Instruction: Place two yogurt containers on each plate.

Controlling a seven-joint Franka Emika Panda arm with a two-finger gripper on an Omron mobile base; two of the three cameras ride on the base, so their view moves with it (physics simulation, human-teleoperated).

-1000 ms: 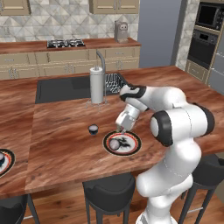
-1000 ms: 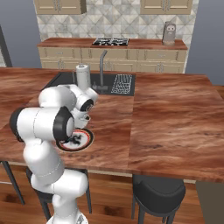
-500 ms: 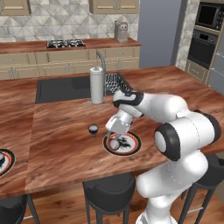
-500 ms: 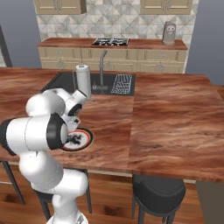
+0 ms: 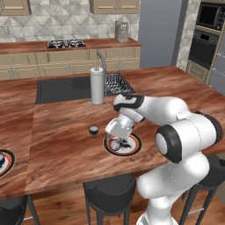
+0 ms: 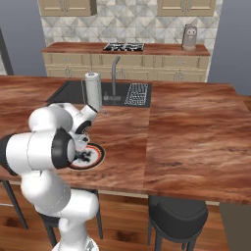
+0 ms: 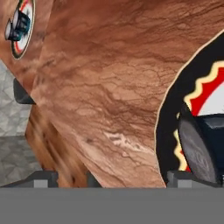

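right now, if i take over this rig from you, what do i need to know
Gripper: open, low over the near plate.
Plated cup: on the near plate, right by the gripper's tips.
Loose cup: on the counter, just left of the near plate.
Far plate: at the counter's left end, carries yogurt; count unclear.
Done: one cup on the near plate.
Left: put the loose cup there too, then check the far plate holds two.

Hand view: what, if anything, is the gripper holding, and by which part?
Nothing, it seems. The gripper is open wide, and the yogurt container sits on the plate beside one fingertip, not between the two.
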